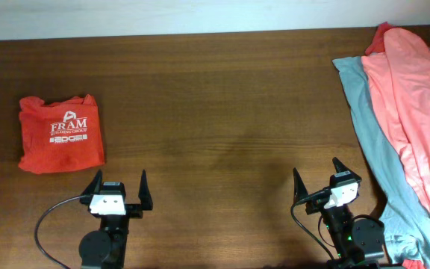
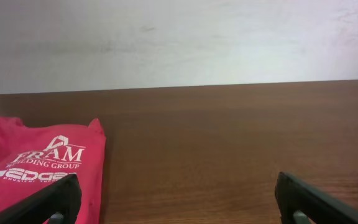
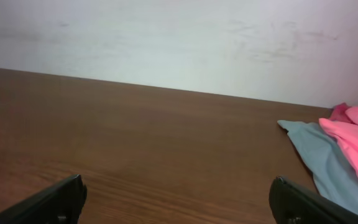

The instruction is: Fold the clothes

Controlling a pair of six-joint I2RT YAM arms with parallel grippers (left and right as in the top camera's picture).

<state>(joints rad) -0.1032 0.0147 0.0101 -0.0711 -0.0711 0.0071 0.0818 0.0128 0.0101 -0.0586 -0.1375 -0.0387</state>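
Overhead, table: a brown wooden table (image 1: 222, 112) seen from above.
Overhead, red shirt: the red shirt (image 1: 60, 134) lies folded into a rough square at the left, with its white "FRAM" print facing up.
Overhead, pile: at the right edge, the pink shirt (image 1: 413, 97) lies spread out and unfolded on top of the grey-blue shirt (image 1: 372, 127).
Overhead, left gripper: the left gripper (image 1: 119, 179) sits just in front of the red shirt, jaws wide apart, holding nothing.
Overhead, right gripper: the right gripper (image 1: 316, 170) sits just left of the pile, jaws wide apart, holding nothing.
Left wrist: this view shows the white wall (image 2: 179, 43) beyond the table. The red shirt fills the lower left of this view. Dark fingers (image 2: 48, 202) stand in the two bottom corners.
Right wrist: the pile's far end is at the right, pink over grey-blue. Bare wood lies between the spread fingers.
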